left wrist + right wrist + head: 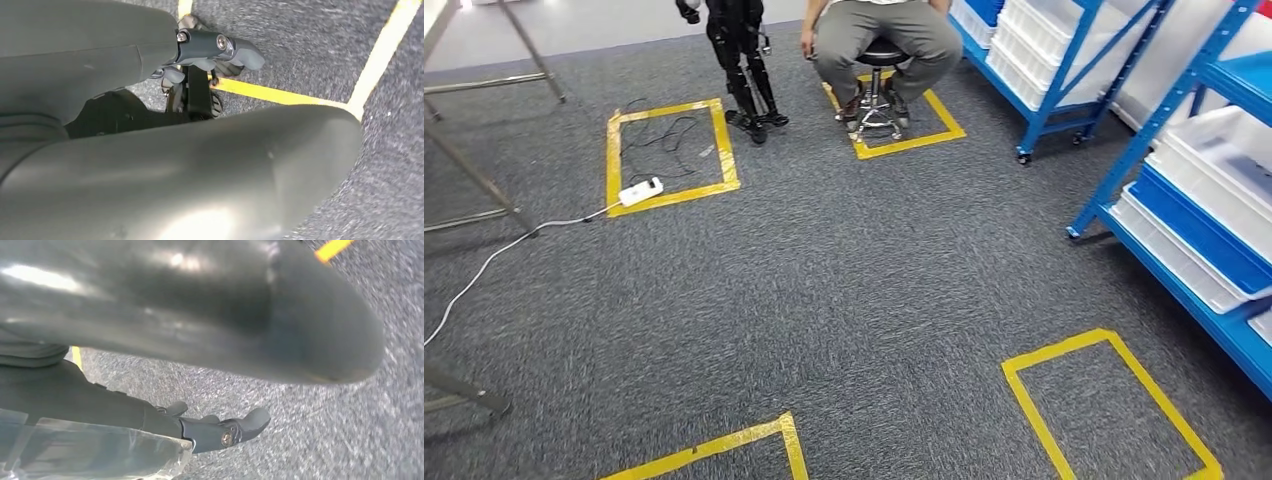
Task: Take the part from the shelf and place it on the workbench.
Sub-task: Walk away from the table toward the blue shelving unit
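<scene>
- The right hand (200, 430) hangs low over the grey carpet (844, 300), with its dark fingers (245, 422) stretched out rather than curled.
- A clear, glassy-looking piece (100, 452) lies right along the underside of that hand, touching it near the base of the fingers. This may be the part. I cannot tell whether the hand actually grips it or whether it merely sits against the hand.
- The piece is see-through with a flat face and a straight, bright edge. The rest of its shape is cut off at the frame's edge.
- The left hand (150, 55) also hangs above the carpet, over a yellow tape line (280, 95). Its fingers (225, 47) are held out apart from the thick thumb, with nothing between them.
- I can read no writing or label anywhere.
- Off to the right stands the blue shelf (1144, 130), loaded with white bins (1214, 160).
- Ahead, a person (884, 40) sits on a stool (879, 60) inside a taped square. Another robot's dark legs (744, 70) stand beside them.
- A white power strip (641, 190) lies in the next square.
</scene>
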Robot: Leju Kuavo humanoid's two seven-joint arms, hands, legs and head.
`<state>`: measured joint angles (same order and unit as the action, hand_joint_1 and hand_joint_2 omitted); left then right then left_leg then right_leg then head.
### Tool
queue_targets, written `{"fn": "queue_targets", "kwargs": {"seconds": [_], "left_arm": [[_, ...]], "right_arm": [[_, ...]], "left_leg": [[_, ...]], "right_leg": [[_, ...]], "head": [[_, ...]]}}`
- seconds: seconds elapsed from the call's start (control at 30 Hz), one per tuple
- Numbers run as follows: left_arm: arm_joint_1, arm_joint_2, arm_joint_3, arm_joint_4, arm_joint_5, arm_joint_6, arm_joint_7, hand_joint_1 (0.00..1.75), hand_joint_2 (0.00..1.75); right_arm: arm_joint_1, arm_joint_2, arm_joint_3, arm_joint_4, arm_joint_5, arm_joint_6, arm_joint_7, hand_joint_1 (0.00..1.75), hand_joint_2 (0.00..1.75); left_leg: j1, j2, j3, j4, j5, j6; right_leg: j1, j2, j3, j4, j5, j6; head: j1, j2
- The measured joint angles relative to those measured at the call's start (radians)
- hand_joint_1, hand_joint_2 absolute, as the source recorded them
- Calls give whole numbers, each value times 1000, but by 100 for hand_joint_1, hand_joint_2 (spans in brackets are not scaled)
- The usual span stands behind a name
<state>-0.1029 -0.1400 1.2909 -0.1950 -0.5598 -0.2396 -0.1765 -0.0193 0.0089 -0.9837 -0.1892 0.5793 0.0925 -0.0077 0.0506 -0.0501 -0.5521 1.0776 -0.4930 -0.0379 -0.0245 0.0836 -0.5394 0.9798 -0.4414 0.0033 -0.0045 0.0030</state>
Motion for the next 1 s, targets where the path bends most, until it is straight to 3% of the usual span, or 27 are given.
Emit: {"fn": "queue_targets", "kwargs": {"seconds": [0.07, 0.13, 0.17, 0.2, 0.27, 0.33, 0.37, 0.4, 0.43, 0.5, 0.57, 0.63, 0.67, 0.73, 0.77, 0.83, 0.87, 0.9, 1.0], "left_arm": [[0, 0, 2, 1, -5, 0, 4, 0, 0], [-2, 1, 3, 1, -11, 0, 6, 0, 0], [-3, 1, 3, 1, -14, -1, 8, 0, 0], [-3, 2, 3, 1, -16, -1, 8, 0, 0], [-3, 3, 3, 1, -18, -2, 9, 0, 0], [-2, 3, 3, 0, -18, -2, 11, 0, 0], [-2, 3, 3, 1, -19, -2, 11, 0, 0], [-2, 3, 3, 1, -19, -3, 12, 0, 0], [-2, 3, 3, 1, -19, -3, 12, 0, 0], [-3, 4, 3, 1, -19, -3, 12, 0, 0], [-4, 5, 3, 0, -19, -5, 12, 0, 0], [-6, 5, 3, 0, -20, -8, 13, 0, 0], [-8, 5, 3, 0, -20, -9, 13, 0, 0], [-8, 4, 3, 0, -22, -11, 14, 0, 0], [-7, 5, 3, 0, -23, -11, 14, 0, 0], [-4, 5, 3, 0, -24, -11, 16, 0, 0], [-3, 5, 3, 0, -24, -11, 16, 0, 0], [-3, 5, 3, 0, -24, -11, 16, 0, 0], [-3, 5, 3, 0, -25, -11, 16, 0, 0]], "right_arm": [[0, -7, 1, -1, 8, 1, -1, 0, 0], [6, -9, 3, -1, 16, 1, -1, 0, 0], [9, -9, 3, -1, 19, 2, -1, 0, 0], [11, -9, 4, -1, 23, 3, 0, 0, 0], [9, -8, 6, 0, 28, 6, 0, 0, 0], [6, -9, 8, 0, 30, 6, 0, 0, 0], [7, -10, 9, 0, 31, 6, 0, 0, 0], [8, -11, 9, 0, 31, 6, 0, 0, 0], [9, -12, 9, 0, 31, 6, 0, 0, 0], [7, -13, 10, 0, 31, 6, 0, 0, 0], [4, -13, 11, -1, 34, 7, 0, 0, 0], [5, -13, 11, -1, 39, 6, 1, 0, 0], [7, -14, 11, -1, 42, 6, 1, 0, 0], [8, -14, 12, -1, 48, 4, 3, 0, 0], [8, -14, 12, -1, 50, 4, 4, 0, 0], [6, -14, 12, -1, 52, 3, 4, 0, 0], [6, -14, 12, -1, 52, 3, 4, 0, 0], [7, -14, 12, -1, 52, 3, 4, 0, 0], [10, -14, 12, -1, 52, 3, 5, 0, 0]], "left_leg": [[-5, -19, 11, -35, 0, 9], [-16, 2, 5, -42, 10, 33], [-19, 13, 5, -48, 16, 46], [-20, 24, 4, -55, 23, 58], [-25, 49, 0, -62, 31, 72], [-30, 77, -7, -62, 33, 76], [-32, 90, -9, -62, 34, 76], [-32, 103, -11, -61, 35, 75], [-32, 115, -12, -61, 35, 73], [-35, 137, -9, -60, 34, 64], [-40, 157, -4, -58, 31, 50], [-38, 176, 4, -59, 28, 38], [-34, 168, 4, -54, 21, 31], [-27, 116, -15, 2, -21, 21], [-25, 82, -39, 61, -57, 19], [-25, 53, -98, 188, -116, 19], [-25, 50, -116, 223, -122, 21], [-26, 49, -119, 223, -108, 24], [-26, 46, -101, 176, -63, 32]], "right_leg": [[3, 19, -20, 10, 2, 22], [3, 32, -36, 10, 10, 43], [2, 21, -45, 16, 10, 48], [2, -2, -61, 41, -2, 49], [0, -55, -116, 150, -55, 41], [-1, -70, -175, 278, -106, 40], [-1, -72, -183, 302, -113, 45], [-1, -76, -168, 284, -105, 53], [-2, -85, -131, 227, -86, 62], [1, -135, -45, 81, -47, 69], [8, -165, -12, 16, -31, 52], [13, -145, -15, 14, -28, 29], [10, -133, -14, 13, -25, 20], [3, -110, -6, 10, -19, 1], [2, -98, -5, 10, -17, -6], [10, -71, -5, 10, -15, -13], [15, -57, -5, 11, -15, -14], [18, -43, -3, 11, -15, -14], [23, -22, 0, 11, -15, -14]], "head": [[0, 0], [0, 0], [0, 0], [2, 0], [5, 0], [7, 0], [7, 0], [7, 0], [7, 0], [7, 0], [5, 0], [3, 0], [2, 0], [0, 0], [-1, 0], [-1, 0], [-1, 0], [-1, 0], [-1, 0]]}}
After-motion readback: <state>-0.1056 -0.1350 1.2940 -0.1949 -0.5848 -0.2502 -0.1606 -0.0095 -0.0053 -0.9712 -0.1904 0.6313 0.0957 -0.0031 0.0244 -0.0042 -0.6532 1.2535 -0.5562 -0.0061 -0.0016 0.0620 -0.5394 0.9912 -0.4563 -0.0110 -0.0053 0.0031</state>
